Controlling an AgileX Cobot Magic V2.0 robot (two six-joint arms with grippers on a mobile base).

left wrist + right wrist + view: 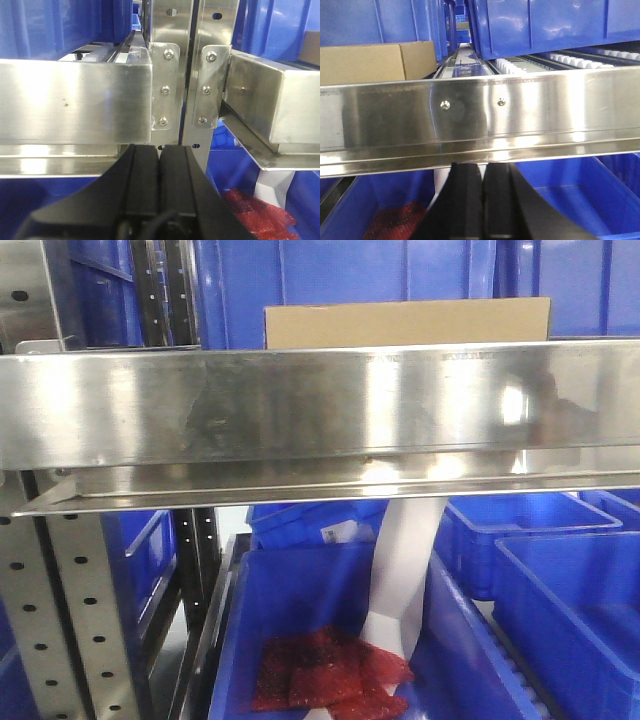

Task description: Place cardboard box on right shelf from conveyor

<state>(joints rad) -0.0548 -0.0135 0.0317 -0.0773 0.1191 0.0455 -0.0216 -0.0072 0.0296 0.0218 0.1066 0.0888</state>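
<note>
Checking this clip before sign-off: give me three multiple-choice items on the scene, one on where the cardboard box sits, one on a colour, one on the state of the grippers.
1. Where is the cardboard box?
A. On the right shelf, behind its steel lip
B. In the lower bin with the red packets
C. Held by a gripper

2. What colour are the bins around the shelf?
A. Green
B. Blue
C. Grey

3. How do the left gripper and right gripper stand?
A. Both wide open
B. One shut on the box
C. Both shut, holding nothing

Answers:
1 A, its top shows above the lip.
2 B, every bin in all views is blue.
3 C, each wrist view shows the fingers together with nothing between them.
</note>
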